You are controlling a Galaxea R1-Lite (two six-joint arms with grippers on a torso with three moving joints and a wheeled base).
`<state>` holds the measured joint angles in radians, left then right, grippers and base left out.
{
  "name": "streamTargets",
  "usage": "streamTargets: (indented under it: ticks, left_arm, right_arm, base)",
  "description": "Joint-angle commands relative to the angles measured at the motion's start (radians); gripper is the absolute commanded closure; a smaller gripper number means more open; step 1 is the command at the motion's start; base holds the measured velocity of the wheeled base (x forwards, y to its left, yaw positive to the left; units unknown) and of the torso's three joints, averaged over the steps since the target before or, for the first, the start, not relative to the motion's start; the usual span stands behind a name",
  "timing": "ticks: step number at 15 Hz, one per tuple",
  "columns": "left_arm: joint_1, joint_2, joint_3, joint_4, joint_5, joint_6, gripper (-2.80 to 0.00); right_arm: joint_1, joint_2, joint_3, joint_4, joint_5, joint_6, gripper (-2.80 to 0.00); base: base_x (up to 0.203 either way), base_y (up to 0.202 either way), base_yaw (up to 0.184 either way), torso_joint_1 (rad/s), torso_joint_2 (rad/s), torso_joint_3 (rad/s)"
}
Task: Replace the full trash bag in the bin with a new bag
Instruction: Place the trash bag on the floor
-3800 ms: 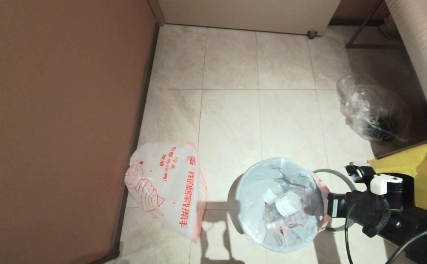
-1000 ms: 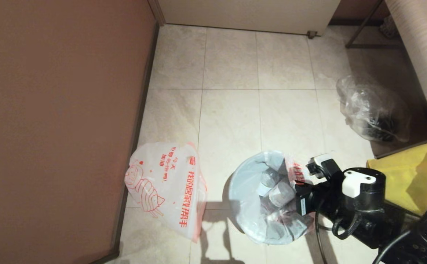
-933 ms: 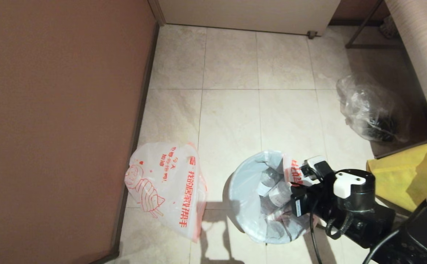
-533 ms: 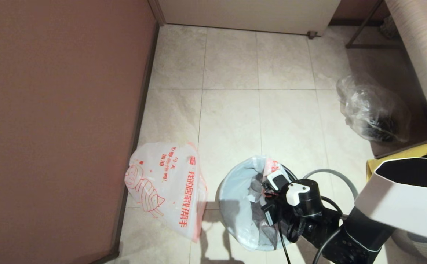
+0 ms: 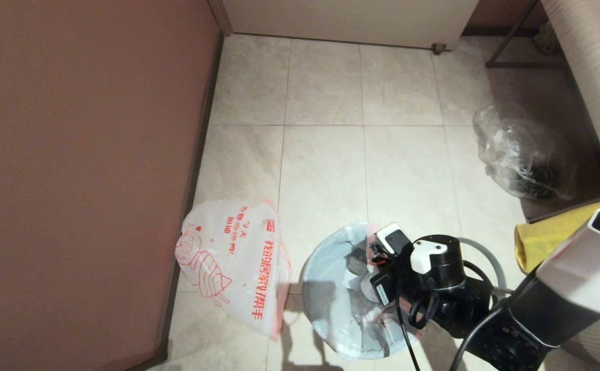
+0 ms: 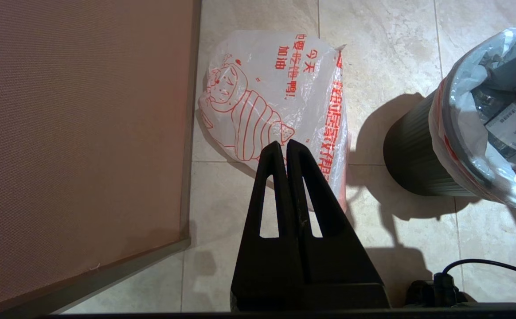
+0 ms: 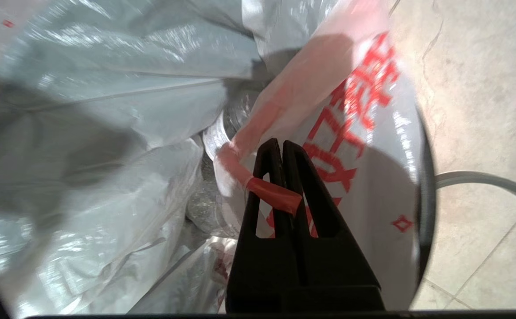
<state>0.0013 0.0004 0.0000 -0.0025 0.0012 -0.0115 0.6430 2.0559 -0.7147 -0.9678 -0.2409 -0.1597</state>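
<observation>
Two hands are in play, but only the right hand [image 7: 282, 148] is at work: it reaches down into the mouth of the bin [image 6: 411, 153], its two black fingers pressed flat together on a red-edged handle strip of the full trash bag [image 7: 107, 110]. The red strip crosses the fingers just behind their tips, and the printed side of the bag, with large red characters, rises beside and beyond the hand. Below the fingertips, inside the bag, part of a clear bottle [image 7: 216, 141] shows, mostly covered by plastic folds. In the head view the right hand [image 5: 372, 257] is largely hidden under its own wrist, which hangs over the side of the bin nearest that arm; the bag [image 5: 331, 288] lines the bin and drapes over its rim. A grey ring [image 5: 485, 252] lies on the floor [image 5: 326, 154] under the right arm, outside the bin.

The left hand [image 6: 284, 148] hangs well off to the other side, above the floor, with its fingers closed together and nothing between them. Directly beyond its tips the new bag [image 6: 275, 106] sits puffed up on the tiles, against the foot of the brown wall [image 5: 83, 154], with the bin near it on the side toward the right hand.
</observation>
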Motion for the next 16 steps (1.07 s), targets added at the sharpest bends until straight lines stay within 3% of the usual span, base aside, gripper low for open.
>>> streamTargets:
  ticks: [1,3,5,8,13,16]
  left_arm:
    - [0.0,0.0,0.0,-0.001,0.0,-0.001,0.0]
    - [0.0,0.0,0.0,-0.001,0.0,-0.001,0.0]
    - [0.0,0.0,0.0,-0.001,0.0,-0.001,0.0]
    - [0.0,0.0,0.0,-0.001,0.0,-0.001,0.0]
    - [0.0,0.0,0.0,-0.001,0.0,-0.001,0.0]
    - [0.0,0.0,0.0,-0.001,0.0,-0.001,0.0]
  right_arm:
    - [0.025,-0.147,0.001,0.057,-0.002,0.002,0.0]
    - [0.049,-0.271,-0.036,0.199,-0.006,0.008,0.0]
    - [0.008,-0.327,-0.097,0.302,-0.008,0.05,0.0]
    - [0.0,-0.338,-0.099,0.308,-0.01,0.055,0.0]
    - [-0.027,-0.12,-0.13,0.297,-0.011,0.052,0.0]
    - [-0.033,0.14,-0.159,0.208,-0.012,0.054,0.0]
  base:
    - [0.0,0.0,0.0,0.0,0.0,0.0]
    - [0.0,0.0,0.0,0.0,0.0,0.0]
    - [0.0,0.0,0.0,0.0,0.0,0.0]
    - [0.0,0.0,0.0,0.0,0.0,0.0]
    - [0.0,0.0,0.0,0.0,0.0,0.0]
    - [0.0,0.0,0.0,0.0,0.0,0.0]
